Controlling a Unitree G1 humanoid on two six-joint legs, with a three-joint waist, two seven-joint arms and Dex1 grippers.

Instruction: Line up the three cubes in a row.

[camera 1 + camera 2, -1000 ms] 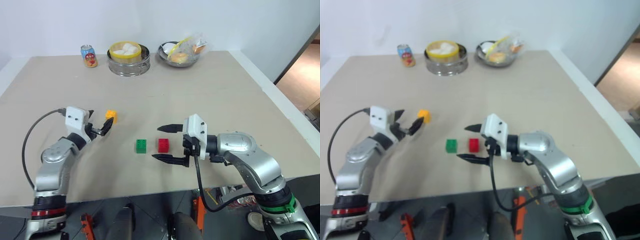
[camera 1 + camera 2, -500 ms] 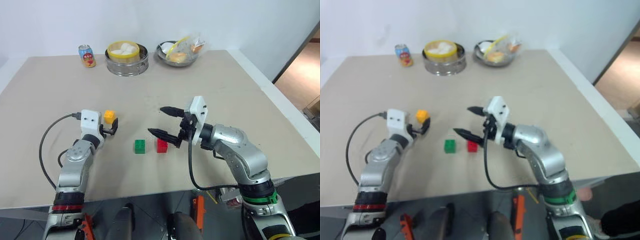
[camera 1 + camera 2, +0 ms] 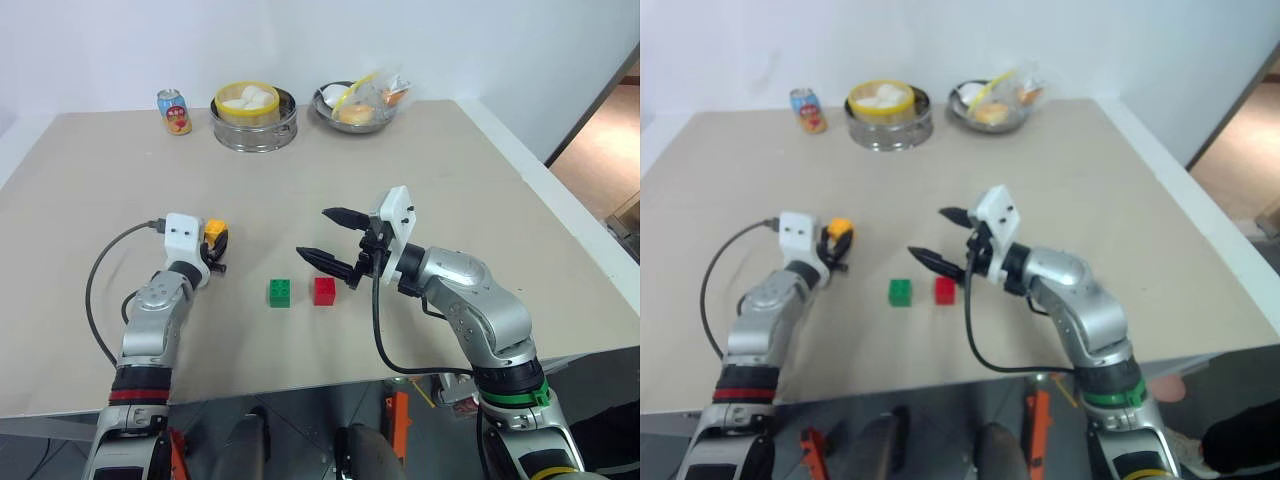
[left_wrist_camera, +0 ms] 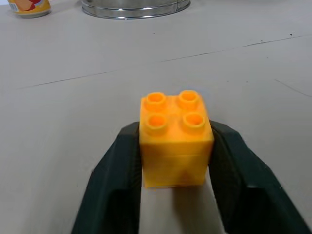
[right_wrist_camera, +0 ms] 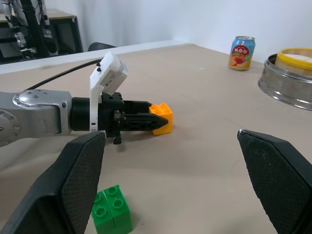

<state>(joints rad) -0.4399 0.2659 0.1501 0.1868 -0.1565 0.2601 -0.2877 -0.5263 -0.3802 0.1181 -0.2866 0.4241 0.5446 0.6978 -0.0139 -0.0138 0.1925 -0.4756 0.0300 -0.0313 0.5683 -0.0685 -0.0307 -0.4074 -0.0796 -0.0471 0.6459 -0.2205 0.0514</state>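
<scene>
Already green point(image 3: 281, 292) and red point(image 3: 325, 291) sit side by side; left gripper point(image 4: 175, 146) squeezes yellow point(image 4: 174, 136), unplaced; right gripper point(image 3: 327, 242) gapes.

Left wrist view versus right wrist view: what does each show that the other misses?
The left wrist view alone gives the close look: the yellow-orange cube, four studs up, clamped between the left gripper's black fingers. The right wrist view alone shows the green cube on the table and the right gripper's own fingers spread wide. Both share the yellow-orange cube, the drink can, the steel steamer's rim and the beige table.
</scene>
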